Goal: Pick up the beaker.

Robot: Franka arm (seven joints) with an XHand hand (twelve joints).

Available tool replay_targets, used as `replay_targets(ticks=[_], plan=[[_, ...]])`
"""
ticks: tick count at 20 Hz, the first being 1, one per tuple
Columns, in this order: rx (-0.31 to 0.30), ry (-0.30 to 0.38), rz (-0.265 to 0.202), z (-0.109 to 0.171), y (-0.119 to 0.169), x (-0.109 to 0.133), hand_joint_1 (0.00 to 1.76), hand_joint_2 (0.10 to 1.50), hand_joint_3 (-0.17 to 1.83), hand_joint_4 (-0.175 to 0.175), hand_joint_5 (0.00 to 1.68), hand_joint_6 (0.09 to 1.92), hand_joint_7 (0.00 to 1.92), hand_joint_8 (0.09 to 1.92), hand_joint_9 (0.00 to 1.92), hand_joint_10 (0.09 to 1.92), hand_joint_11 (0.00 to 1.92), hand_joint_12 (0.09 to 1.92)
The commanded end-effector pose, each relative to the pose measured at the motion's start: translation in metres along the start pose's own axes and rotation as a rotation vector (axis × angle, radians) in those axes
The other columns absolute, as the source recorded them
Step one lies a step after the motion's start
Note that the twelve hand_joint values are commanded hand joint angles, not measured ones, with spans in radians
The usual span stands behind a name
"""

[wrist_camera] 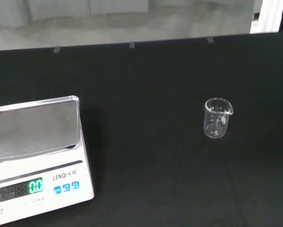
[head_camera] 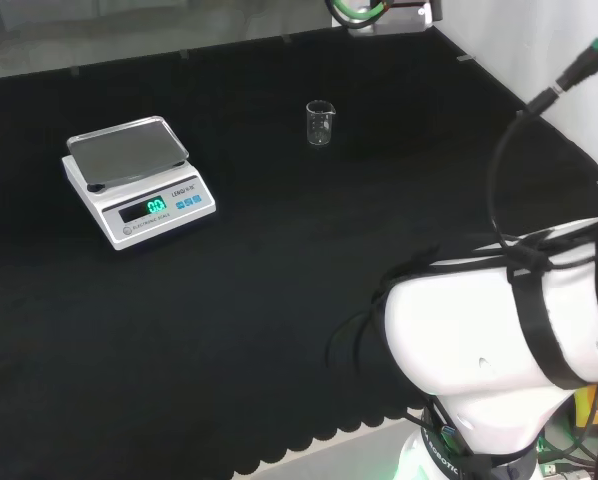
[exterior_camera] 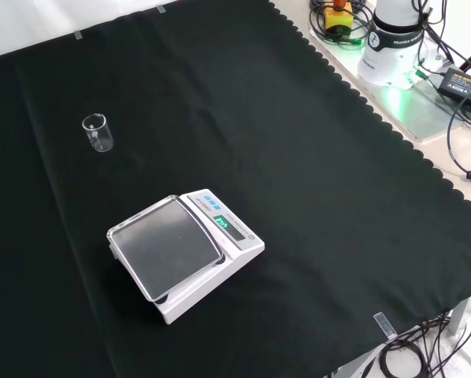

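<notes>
A white scale (head_camera: 139,185) is sitting mid-bench with its pan bare, while the small clear beaker (head_camera: 320,123) is standing upright and alone toward the cloth's far edge, seemingly left clear for grasping; the hand's fingers cannot be told.

Small clear glass beaker (head_camera: 320,123) stands upright on the black-cloth desk (head_camera: 279,300), well apart from the white digital scale with steel pan (head_camera: 137,180). Head view: beaker right of and farther than scale. Front view: beaker upper left, scale lower centre.
</notes>
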State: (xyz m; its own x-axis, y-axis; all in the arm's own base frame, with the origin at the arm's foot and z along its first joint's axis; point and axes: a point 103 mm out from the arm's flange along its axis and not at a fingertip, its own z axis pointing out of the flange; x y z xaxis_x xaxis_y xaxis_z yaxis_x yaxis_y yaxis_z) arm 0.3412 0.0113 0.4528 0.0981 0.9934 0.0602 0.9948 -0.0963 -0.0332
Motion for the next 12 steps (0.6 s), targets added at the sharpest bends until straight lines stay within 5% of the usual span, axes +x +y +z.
replay_targets(ticks=[1,7,12], plan=[[0.012,0.083,0.098,0.061,0.08,-0.004,0.18,0.96,0.29,-0.072,0.28,0.09,0.18,0.8,0.08,0.83,0.04,1.53],[-0.091,0.088,0.091,0.096,0.148,-0.015,0.22,0.96,0.28,-0.074,0.29,0.09,0.19,0.8,0.1,0.83,0.05,1.53],[-0.086,0.069,0.088,0.126,0.219,-0.024,0.26,0.96,0.27,-0.079,0.31,0.09,0.21,0.82,0.12,0.84,0.06,1.53]])
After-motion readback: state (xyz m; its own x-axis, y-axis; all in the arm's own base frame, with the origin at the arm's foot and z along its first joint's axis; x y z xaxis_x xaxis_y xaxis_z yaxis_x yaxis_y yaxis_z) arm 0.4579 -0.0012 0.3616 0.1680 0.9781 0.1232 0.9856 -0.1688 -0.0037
